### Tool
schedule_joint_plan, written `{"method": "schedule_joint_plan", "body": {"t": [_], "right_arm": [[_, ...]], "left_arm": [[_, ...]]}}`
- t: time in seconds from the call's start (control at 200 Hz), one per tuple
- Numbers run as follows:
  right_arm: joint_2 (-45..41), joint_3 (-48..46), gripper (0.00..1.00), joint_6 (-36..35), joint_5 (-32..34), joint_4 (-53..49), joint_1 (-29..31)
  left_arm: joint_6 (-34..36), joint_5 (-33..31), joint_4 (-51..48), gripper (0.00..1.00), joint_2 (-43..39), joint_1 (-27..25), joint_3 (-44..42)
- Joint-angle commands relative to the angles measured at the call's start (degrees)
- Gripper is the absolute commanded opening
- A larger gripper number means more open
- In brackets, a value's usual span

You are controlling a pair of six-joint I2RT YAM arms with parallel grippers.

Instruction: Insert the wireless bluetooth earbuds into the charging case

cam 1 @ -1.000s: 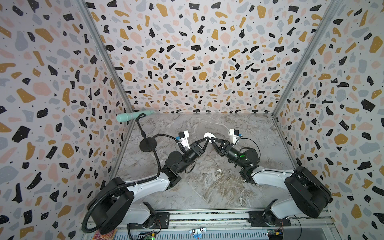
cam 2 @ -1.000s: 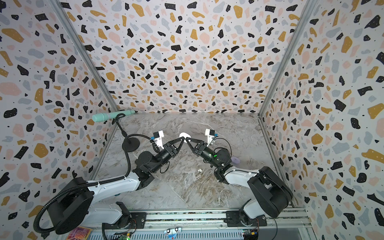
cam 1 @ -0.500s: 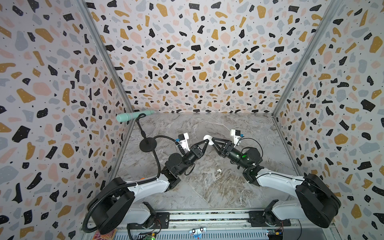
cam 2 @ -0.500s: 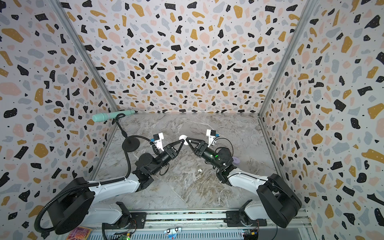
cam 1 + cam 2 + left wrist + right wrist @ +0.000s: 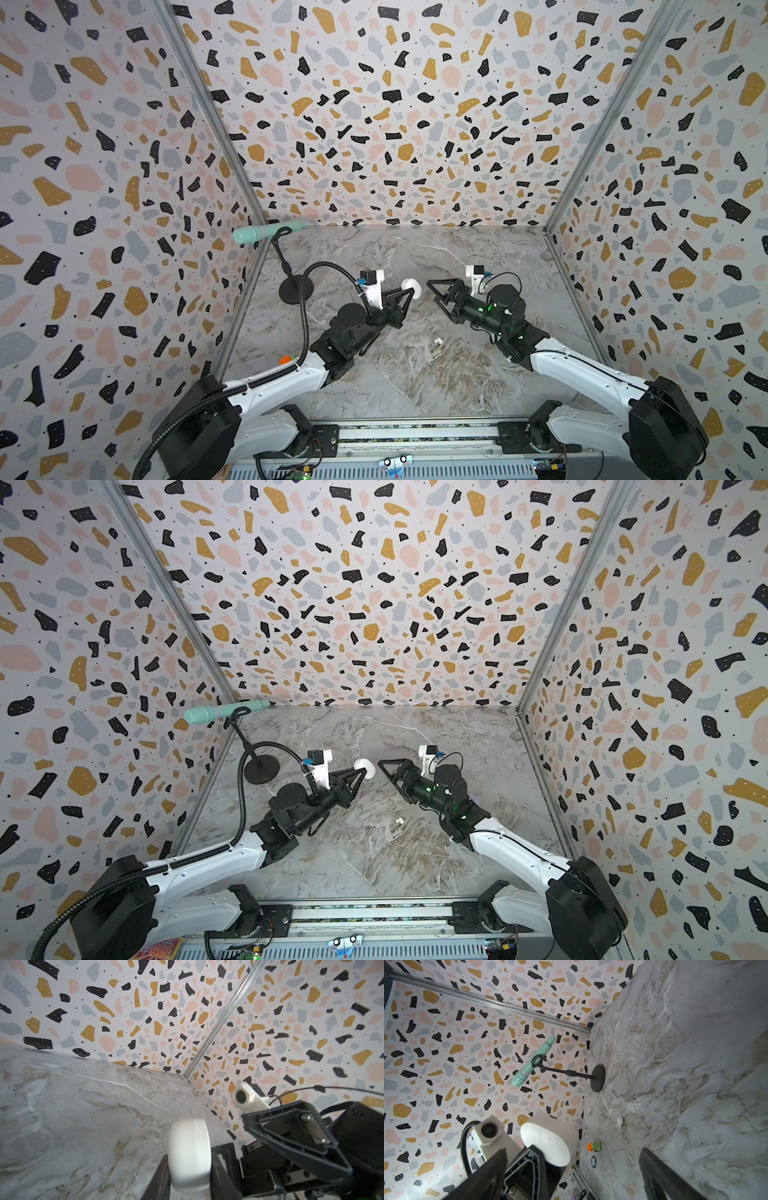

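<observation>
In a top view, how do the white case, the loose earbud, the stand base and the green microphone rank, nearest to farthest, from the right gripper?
1. White case, just left of the right gripper.
2. Earbud, on the table in front.
3. Stand base, far left.
4. Microphone, back left corner.

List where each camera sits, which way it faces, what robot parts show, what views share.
Top views: overhead at the front, looking down over the table; left arm and right arm show.
Left wrist: on the left arm, facing the far right corner; left gripper shut on the white case, open right gripper beyond.
Right wrist: on the right arm, facing the left wall and microphone; own fingers show.
Shared: all show the case.
</observation>
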Motion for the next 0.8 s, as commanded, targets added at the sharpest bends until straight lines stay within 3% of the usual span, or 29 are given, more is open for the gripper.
{"method": "schedule_joint_plan", "body": {"t": [0.0,0.175,0.405,0.796], "right_arm": [[0.73,3.48,0.99,0.58,-2.92,-3.6,0.01],[3.48,5.53,0.99,2.47,-4.44,-3.72,1.17],[5.9,5.81,1.0,4.7,-4.72,0.2,2.6],[7.5,7.38,0.86,4.17,-3.89,0.79,4.33]], "left_arm": [[10.76,-0.88,-1.09,0.0,-1.32,-0.66,1.64],[16.09,-1.6,-1.95,0.0,-2.24,-1.28,1.65],[18.13,-0.85,-1.29,0.0,-2.86,-1.4,1.29],[19.42,-1.11,-1.84,0.0,-2.6,-1.66,0.91]]}}
